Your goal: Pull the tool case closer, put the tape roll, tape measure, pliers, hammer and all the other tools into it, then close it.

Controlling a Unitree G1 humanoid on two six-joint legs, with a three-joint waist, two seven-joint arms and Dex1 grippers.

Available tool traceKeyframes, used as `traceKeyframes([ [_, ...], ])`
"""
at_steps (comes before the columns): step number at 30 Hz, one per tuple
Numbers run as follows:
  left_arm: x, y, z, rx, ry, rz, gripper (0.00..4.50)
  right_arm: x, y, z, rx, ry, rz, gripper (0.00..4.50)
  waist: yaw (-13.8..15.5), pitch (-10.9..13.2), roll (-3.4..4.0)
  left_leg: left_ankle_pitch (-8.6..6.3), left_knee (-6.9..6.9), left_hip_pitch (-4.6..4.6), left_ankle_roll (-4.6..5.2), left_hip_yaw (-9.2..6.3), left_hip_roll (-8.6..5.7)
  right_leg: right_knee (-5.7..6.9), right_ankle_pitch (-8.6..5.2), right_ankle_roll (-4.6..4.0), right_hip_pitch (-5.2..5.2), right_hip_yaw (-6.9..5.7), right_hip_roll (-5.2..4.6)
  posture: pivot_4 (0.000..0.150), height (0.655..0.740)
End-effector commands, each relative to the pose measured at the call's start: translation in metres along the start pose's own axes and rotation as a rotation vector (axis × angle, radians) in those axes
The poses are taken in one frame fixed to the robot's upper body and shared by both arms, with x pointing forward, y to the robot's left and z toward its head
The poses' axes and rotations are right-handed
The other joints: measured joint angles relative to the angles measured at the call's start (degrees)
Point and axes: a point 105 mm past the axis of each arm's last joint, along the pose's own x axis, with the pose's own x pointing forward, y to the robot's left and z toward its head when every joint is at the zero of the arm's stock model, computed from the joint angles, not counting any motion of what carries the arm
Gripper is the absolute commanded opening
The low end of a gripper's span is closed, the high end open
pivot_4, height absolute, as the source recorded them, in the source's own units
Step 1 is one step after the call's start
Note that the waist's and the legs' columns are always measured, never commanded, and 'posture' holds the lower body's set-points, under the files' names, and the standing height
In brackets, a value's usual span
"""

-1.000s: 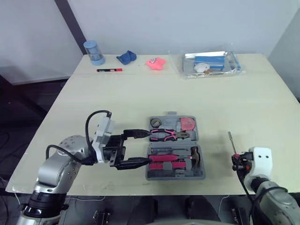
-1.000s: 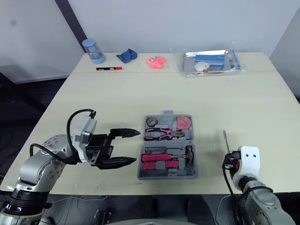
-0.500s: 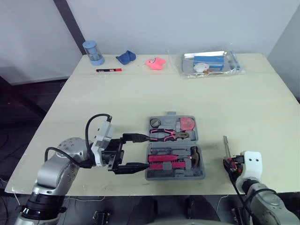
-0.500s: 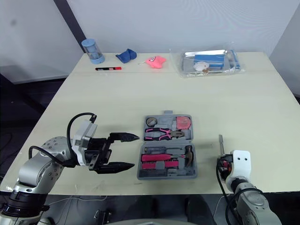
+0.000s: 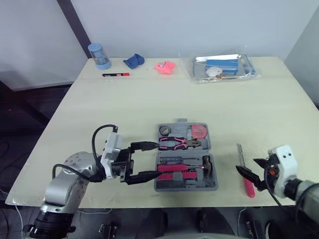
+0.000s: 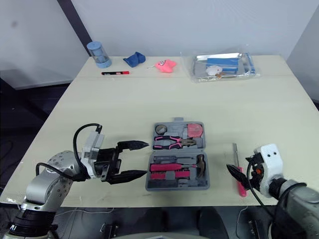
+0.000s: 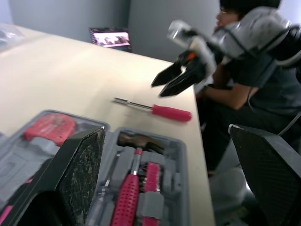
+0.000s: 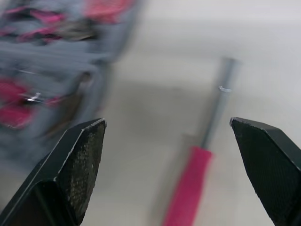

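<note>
Tool case: we see the open grey plastic tool case lying flat near the front edge of the pale wooden table.
Contents: we make out pink-handled pliers in the far half and a hammer in the near half.
Left gripper: fingers spread wide, tips at the case's left edge.
Screwdriver: the pink-handled screwdriver lies on the table, right of the case.
Right gripper: spread wide, just above the screwdriver.
</note>
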Motion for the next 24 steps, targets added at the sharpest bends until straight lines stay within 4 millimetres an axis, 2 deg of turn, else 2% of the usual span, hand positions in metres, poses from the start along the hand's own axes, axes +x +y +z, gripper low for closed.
traceKeyframes([
  [1,-0.009,-0.003,0.007,-0.018,-0.039,-0.042,4.50,-0.016,0.012,0.020,-0.235,0.086,0.217,4.45,0.0,0.1,0.03,0.00,0.02,-0.02,0.00,-0.03,0.00,-0.03,0.00,0.00,0.02,-0.05,0.01,0.150,0.7400],
  [3,-0.012,-0.004,0.006,-0.054,-0.032,-0.070,4.50,-0.024,0.012,0.024,-0.456,0.190,0.355,4.45,0.0,0.2,0.09,-0.01,0.08,-0.02,0.02,0.03,-0.03,-0.04,0.00,0.00,0.03,-0.01,-0.01,0.150,0.7400],
  [7,-0.016,-0.004,0.003,-0.063,-0.022,-0.077,4.50,-0.024,-0.003,0.026,-0.858,0.356,0.579,4.45,-0.2,0.4,-0.11,-0.01,0.16,0.04,0.02,0.04,0.06,-0.06,0.00,0.00,0.07,-0.09,0.04,0.150,0.7400],
  [11,-0.017,-0.005,0.001,-0.069,-0.018,-0.076,4.50,-0.017,-0.021,0.017,-1.169,0.486,0.740,4.45,-0.2,0.4,-0.18,-0.01,0.20,0.00,0.01,0.02,0.09,-0.06,0.00,0.01,0.07,-0.11,0.00,0.150,0.7400],
  [14,-0.018,-0.005,0.000,-0.071,-0.023,-0.063,4.50,0.003,-0.029,0.017,-1.399,0.544,0.861,4.45,-0.1,0.5,-0.21,0.01,0.21,-0.07,-0.02,0.04,0.08,-0.08,0.00,0.01,0.02,-0.12,-0.07,0.150,0.7400],
  [18,-0.016,-0.008,-0.002,-0.071,-0.028,-0.059,4.50,0.028,-0.033,0.013,-1.602,0.583,0.991,4.45,-0.2,0.8,-0.20,0.12,0.26,-0.05,-0.23,0.06,0.09,-0.07,0.01,0.02,0.01,-0.15,-0.21,0.150,0.7400],
  [21,-0.016,-0.012,-0.002,-0.068,-0.031,-0.051,4.50,0.043,-0.028,0.007,-1.670,0.592,1.103,4.45,-0.3,0.9,-0.24,0.13,0.27,-0.11,-0.24,0.11,0.10,-0.05,0.01,0.02,-0.09,-0.11,-0.27,0.150,0.7400],
  [24,-0.016,-0.015,-0.001,-0.067,-0.031,-0.045,4.50,0.051,-0.028,0.002,-1.701,0.614,1.171,4.45,0.0,0.9,-0.24,0.13,0.29,-0.23,-0.24,-0.01,0.09,-0.06,0.01,0.01,-0.16,-0.26,-0.47,0.150,0.7400],
])
